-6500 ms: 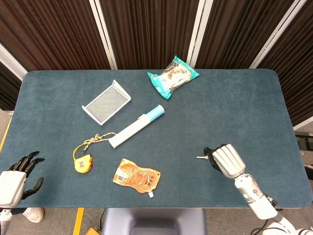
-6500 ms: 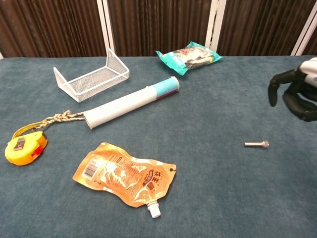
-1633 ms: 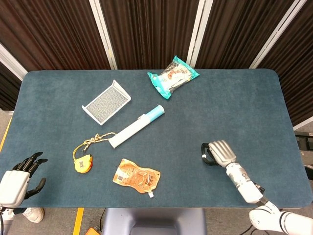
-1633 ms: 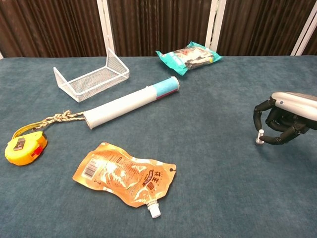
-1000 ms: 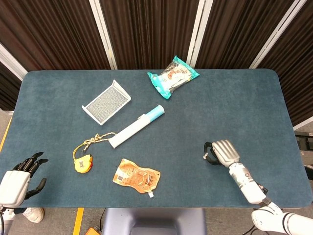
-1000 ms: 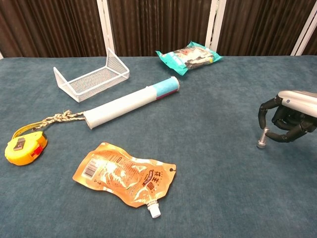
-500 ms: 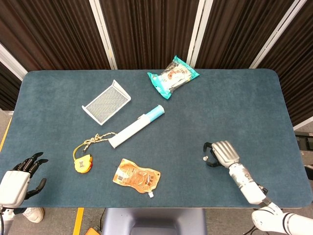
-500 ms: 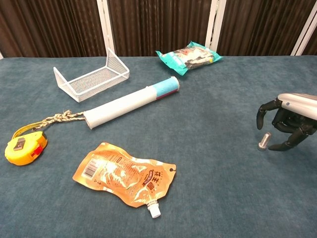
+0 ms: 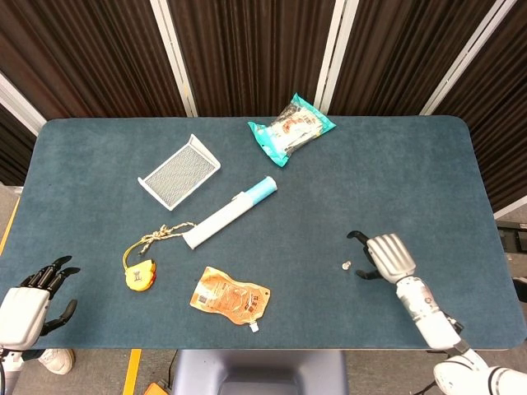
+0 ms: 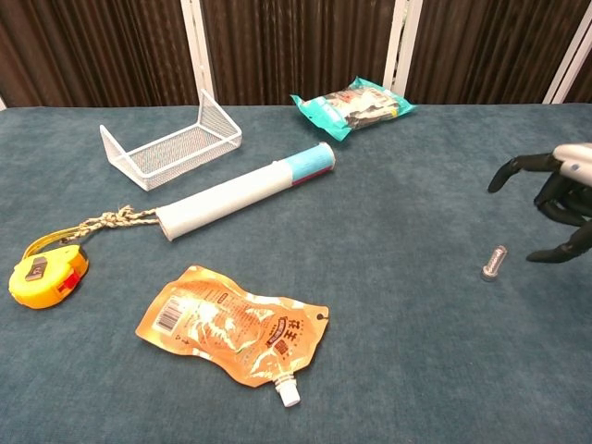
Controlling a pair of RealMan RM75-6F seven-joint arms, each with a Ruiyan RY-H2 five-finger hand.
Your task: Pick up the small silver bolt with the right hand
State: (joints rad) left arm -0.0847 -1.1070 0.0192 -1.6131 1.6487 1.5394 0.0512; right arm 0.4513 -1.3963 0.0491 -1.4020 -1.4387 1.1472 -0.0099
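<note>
The right hand hovers with fingers spread apart, holding nothing. The small silver bolt stands on the blue felt-covered table, just beside the dark fingertips. The left hand hangs off the table's edge, fingers apart and empty.

The bolt is small, silver and cylindrical, standing upright on its head on the blue table. It sits well right of the orange pouch, touching nothing.
</note>
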